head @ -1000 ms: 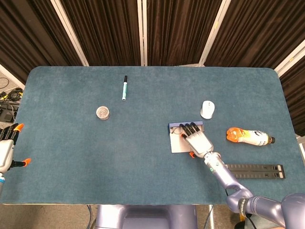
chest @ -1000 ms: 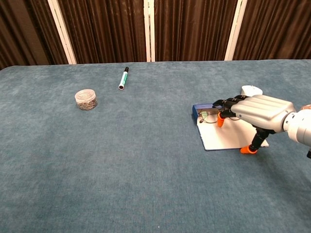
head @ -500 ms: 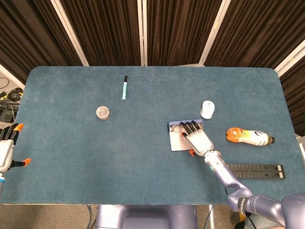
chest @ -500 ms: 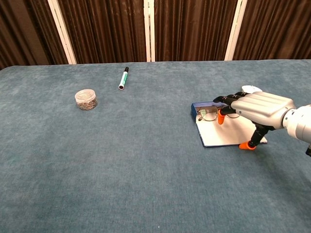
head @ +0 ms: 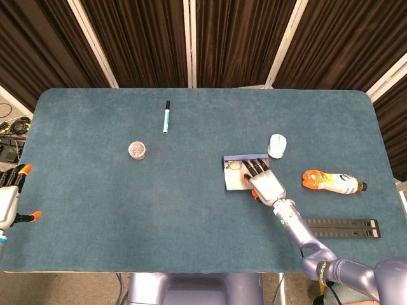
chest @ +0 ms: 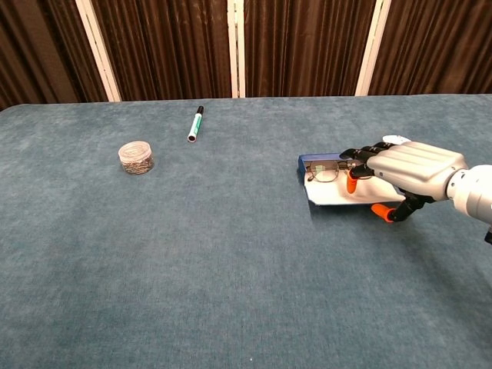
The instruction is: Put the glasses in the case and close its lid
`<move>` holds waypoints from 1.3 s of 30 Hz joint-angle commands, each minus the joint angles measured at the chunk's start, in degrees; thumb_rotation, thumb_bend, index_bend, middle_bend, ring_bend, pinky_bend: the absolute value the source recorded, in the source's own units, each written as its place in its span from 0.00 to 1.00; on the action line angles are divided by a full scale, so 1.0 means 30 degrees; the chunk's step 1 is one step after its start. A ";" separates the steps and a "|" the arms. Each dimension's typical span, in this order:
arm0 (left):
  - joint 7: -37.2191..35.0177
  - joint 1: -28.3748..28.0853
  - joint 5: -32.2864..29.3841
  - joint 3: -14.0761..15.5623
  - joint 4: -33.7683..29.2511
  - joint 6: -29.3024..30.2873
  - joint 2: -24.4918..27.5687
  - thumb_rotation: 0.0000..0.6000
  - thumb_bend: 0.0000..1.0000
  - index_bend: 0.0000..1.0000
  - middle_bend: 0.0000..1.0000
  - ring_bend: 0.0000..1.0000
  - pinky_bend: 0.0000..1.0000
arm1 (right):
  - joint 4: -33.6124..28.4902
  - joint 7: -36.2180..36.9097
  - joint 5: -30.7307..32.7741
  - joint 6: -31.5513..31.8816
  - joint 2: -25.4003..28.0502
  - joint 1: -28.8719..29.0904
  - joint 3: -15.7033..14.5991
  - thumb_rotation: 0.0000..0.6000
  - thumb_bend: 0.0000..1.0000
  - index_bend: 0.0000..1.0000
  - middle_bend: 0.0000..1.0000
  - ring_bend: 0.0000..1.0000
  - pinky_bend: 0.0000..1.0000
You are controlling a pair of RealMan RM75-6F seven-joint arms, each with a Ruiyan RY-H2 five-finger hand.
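Glasses (chest: 326, 174) lie inside the open case (chest: 317, 163), right of the worktop's (head: 95, 190) middle. Since a second ago the white lid (chest: 332, 197) has tilted up from flat, lifted by the right hand (chest: 407, 171), whose thumb is under its near edge; closing looks underway. At the left edge, the left hand (head: 9, 197), fingers spread, appears only in the head view. Only the chest view shows the frames clearly.

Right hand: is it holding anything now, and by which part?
The right hand seems to be lifting the case's lid by its near edge; a firm grip cannot be told. The glasses lie inside, not held.
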 commanded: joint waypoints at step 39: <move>-0.0342 0.0042 0.0445 0.0170 -0.0427 -0.0101 0.0317 1.00 0.00 0.00 0.00 0.00 0.00 | -0.5087 0.0389 -0.4893 0.2759 0.4587 -0.0487 -0.1939 1.00 0.48 0.68 0.05 0.00 0.00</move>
